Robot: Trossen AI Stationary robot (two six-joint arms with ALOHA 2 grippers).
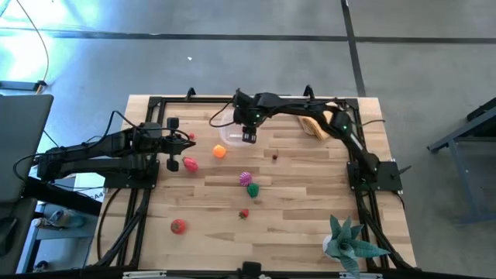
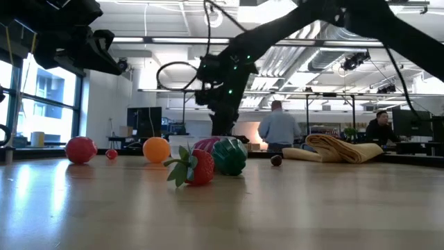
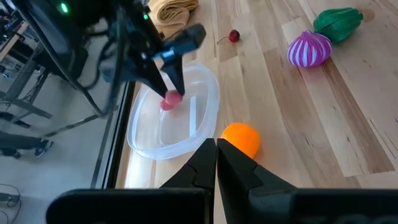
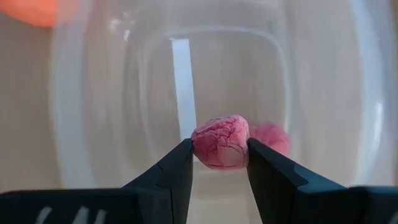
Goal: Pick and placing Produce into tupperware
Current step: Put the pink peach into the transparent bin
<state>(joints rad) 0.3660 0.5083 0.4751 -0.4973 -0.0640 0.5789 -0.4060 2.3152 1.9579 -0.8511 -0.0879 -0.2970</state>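
From above, the wooden bench (image 1: 310, 194) carries scattered toy produce. The right pincer (image 1: 249, 136) hangs over the clear tupperware (image 1: 230, 136) near the far edge, and the left pincer (image 1: 191, 151) sits just left of an orange fruit (image 1: 219, 152). A pink fruit (image 1: 189, 163) lies by the left arm; a magenta striped onion (image 1: 246, 178) and a green pepper (image 1: 253, 190) lie together mid-bench, a strawberry (image 1: 244, 213) below them, a red tomato (image 1: 178, 225) toward the near left, and a small cherry (image 1: 274, 156) alone to the right. A tan cloth (image 1: 316, 124) lies at the far right and a teal spiky plant (image 1: 349, 242) at the near right corner.

At bench level, the strawberry (image 2: 198, 167) lies tipped with its leafy end toward the picture's left, the green pepper (image 2: 229, 156) just behind it. Beyond the bench is an open office with ceiling lights and two people (image 2: 277, 128) at desks.

The left wrist view shows the left pincer (image 3: 216, 149) pressed together, empty, beside the orange fruit (image 3: 240, 139). The rounded tupperware (image 3: 177, 112) lies with its long axis running away toward the cloth.

The right wrist view shows the right pincer (image 4: 219, 155) pinching a small wrinkled pink berry (image 4: 221, 142) above the floor of the tupperware (image 4: 323, 93).
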